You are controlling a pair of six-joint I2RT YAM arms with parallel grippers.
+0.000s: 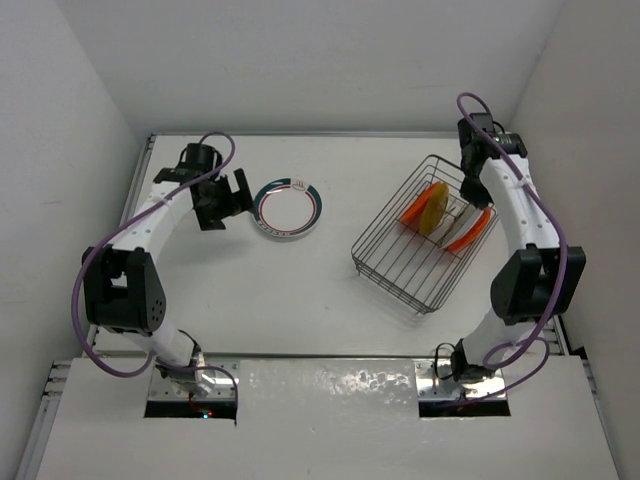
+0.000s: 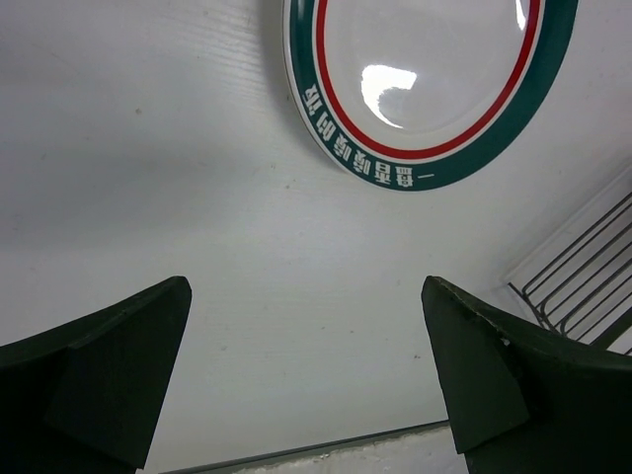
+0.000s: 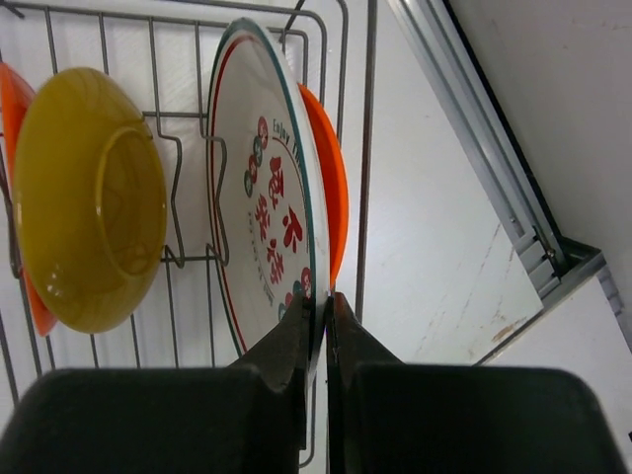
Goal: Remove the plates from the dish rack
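Observation:
The dark wire dish rack [image 1: 405, 262] stands right of centre. In it stand a yellow-olive plate [image 3: 89, 197], an orange plate [image 3: 8, 99] behind that, a white plate with red characters [image 3: 262, 197], and another orange plate [image 3: 334, 178] close behind the white one. My right gripper [image 3: 325, 301] is shut on the far rim of the white plate with red characters, at the rack's far end [image 1: 470, 188]. A white plate with a green-red rim ring [image 1: 288, 209] lies flat on the table. My left gripper [image 1: 225, 200] is open and empty just left of it, and its rim [image 2: 425, 168] shows ahead.
White walls enclose the table on the left, back and right. A metal rail [image 3: 484, 158] runs along the table edge just right of the rack. A corner of the rack [image 2: 583, 286] shows at the right in the left wrist view.

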